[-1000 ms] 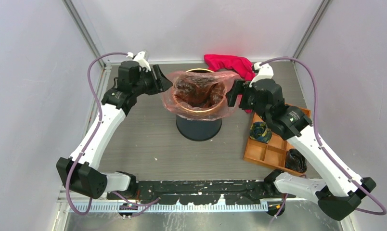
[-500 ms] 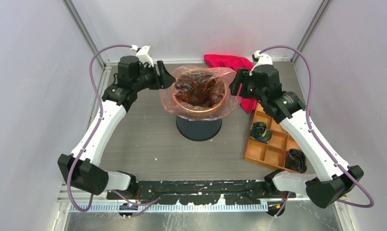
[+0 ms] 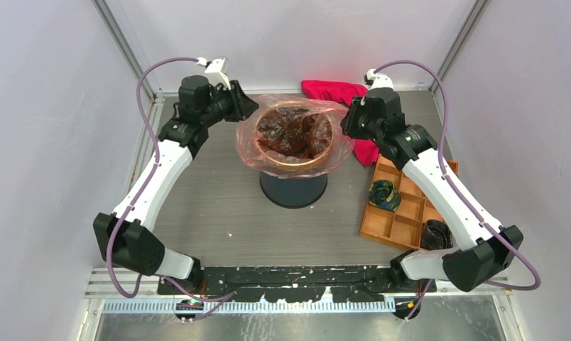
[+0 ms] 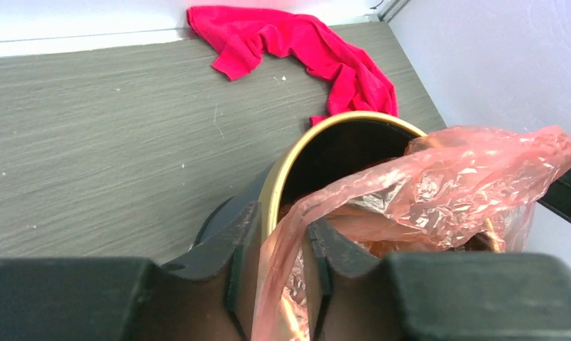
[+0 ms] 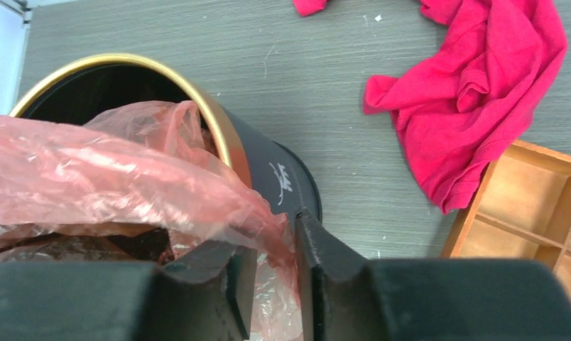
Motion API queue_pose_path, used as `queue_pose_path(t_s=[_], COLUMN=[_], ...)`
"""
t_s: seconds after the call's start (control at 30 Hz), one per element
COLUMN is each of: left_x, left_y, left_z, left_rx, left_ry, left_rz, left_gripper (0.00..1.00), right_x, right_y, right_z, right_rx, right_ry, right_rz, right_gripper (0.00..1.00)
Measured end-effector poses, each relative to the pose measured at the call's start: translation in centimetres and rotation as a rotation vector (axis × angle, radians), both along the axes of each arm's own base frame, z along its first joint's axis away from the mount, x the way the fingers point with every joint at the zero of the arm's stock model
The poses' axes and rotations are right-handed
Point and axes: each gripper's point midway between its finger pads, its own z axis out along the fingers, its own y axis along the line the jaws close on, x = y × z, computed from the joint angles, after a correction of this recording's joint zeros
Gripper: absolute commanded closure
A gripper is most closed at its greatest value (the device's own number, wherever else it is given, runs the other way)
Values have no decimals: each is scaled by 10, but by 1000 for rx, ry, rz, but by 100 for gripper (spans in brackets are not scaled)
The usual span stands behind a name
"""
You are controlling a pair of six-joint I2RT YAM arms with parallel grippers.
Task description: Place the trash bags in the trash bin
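The navy trash bin [image 3: 293,190] with its gold rim stands mid-table. A translucent pink trash bag [image 3: 248,138] is draped over the rim, sagging into the black interior. My left gripper [image 3: 246,110] is at the bin's far-left rim, and in the left wrist view it [image 4: 283,238] is closing on a bunched fold of the bag [image 4: 467,177] just beside the rim [image 4: 297,156]. My right gripper [image 3: 346,121] is at the far-right rim. In the right wrist view it [image 5: 272,245] is closing on the bag [image 5: 91,177] outside the bin wall [image 5: 268,170].
A magenta cloth [image 3: 336,92] lies behind and to the right of the bin, near the back wall. An orange compartment tray [image 3: 400,220] with two dark round objects sits at the right, under my right arm. Enclosure walls stand on three sides.
Both grippers moved toward the far side of the bin's rim and their jaws narrowed onto the bag's edge. The bag's film is now pulled up at both sides.
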Motion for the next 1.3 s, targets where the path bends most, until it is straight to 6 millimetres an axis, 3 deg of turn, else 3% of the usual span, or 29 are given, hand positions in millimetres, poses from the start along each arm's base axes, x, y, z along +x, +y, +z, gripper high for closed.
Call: queue_pose_path(t_s=[0.13,0.3,0.67,0.9,1.1,1.3], left_x=[11,27,48,58,58,53], left_y=[-2,-1,2,0,-1,1], left_z=[-4,-23,-61,-92,-104,-123], left_rx=[-15,-2,8,15,11,15], left_ry=[-1,30,111,184,222,268], left_rz=[18,50,102,112,119,133], left_gripper=[97,99,100,100,99,100], right_x=[9,28,63,70,69,60], right_y=[-1,1,4,-1,-2,-3], right_z=[-4,-16,-63,-77,-79,-101], right_rx=[-8,-25,-52,-41,-29,-29], right_ry=[8,31,135,174,183,232], right_rz=[-15,-35,-81,-110,-112,-107], right_gripper=[78,79,80,80,78,74])
